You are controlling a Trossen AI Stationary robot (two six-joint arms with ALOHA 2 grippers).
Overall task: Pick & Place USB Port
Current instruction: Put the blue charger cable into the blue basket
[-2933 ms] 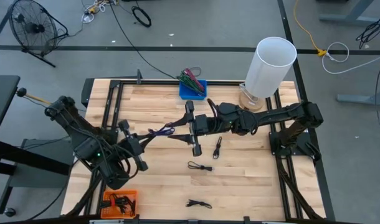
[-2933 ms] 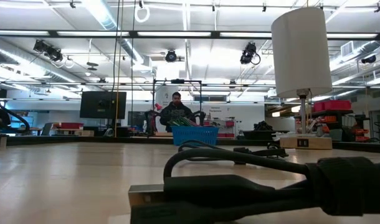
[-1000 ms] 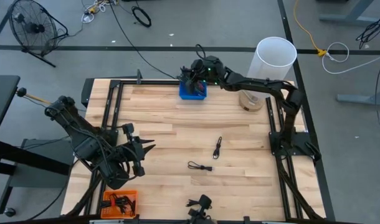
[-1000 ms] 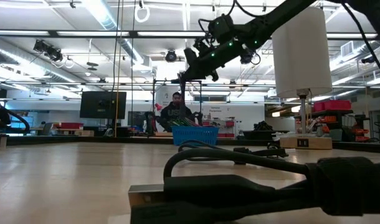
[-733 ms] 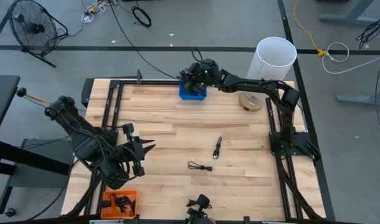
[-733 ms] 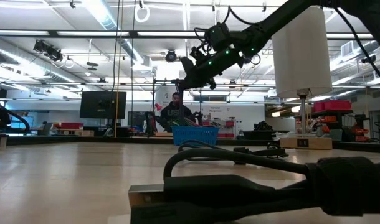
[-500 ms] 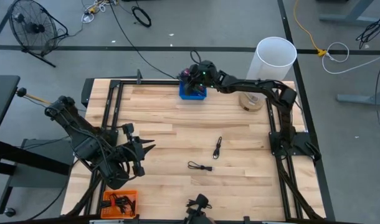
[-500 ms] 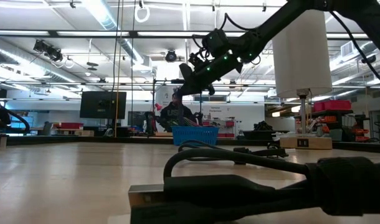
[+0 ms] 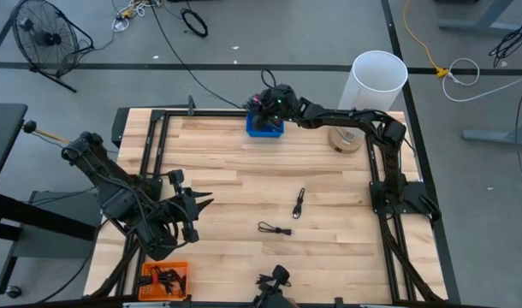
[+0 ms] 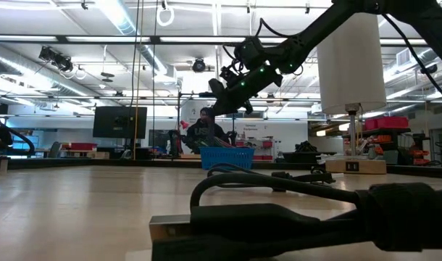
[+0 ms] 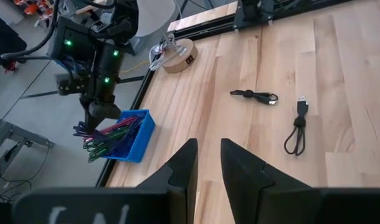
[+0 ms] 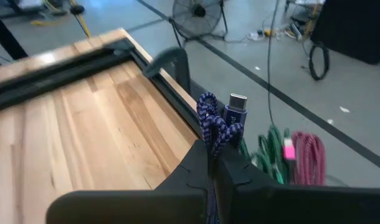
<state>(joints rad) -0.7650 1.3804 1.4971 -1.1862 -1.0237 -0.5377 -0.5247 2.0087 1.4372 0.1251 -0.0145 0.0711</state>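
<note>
My right gripper [image 9: 263, 104] hangs over the blue bin [image 9: 266, 127] at the table's far edge, shut on a purple braided USB cable [image 12: 213, 126]. The bin holds green and pink cables [image 12: 283, 152]. The low view shows this gripper [image 10: 216, 107] above the bin [image 10: 227, 157]. My left gripper [image 9: 208, 202] waits high at the table's left, open a little, nothing between its fingers [image 11: 209, 163]. Two black USB cables [image 9: 299, 204] [image 9: 275, 229] lie flat mid-table, a third [image 9: 274, 278] at the near edge. My right gripper pinches the coiled purple cable between its two fingers, on the braided loops [image 12: 210, 142] just below the plug. The loops and the silver-tipped plug [image 12: 237, 106] stick out past the fingertips. The cable is lifted clear, above the bin.
A tall white cylinder on a wooden base [image 9: 372, 85] stands at the far right. An orange bin with black parts [image 9: 165, 279] sits at the near left corner. Black rails frame the table. In the low view a person shows in the room behind the bin.
My right gripper, now shut on the purple cable, has come down and across from mid-table to over the blue bin at the far edge.
</note>
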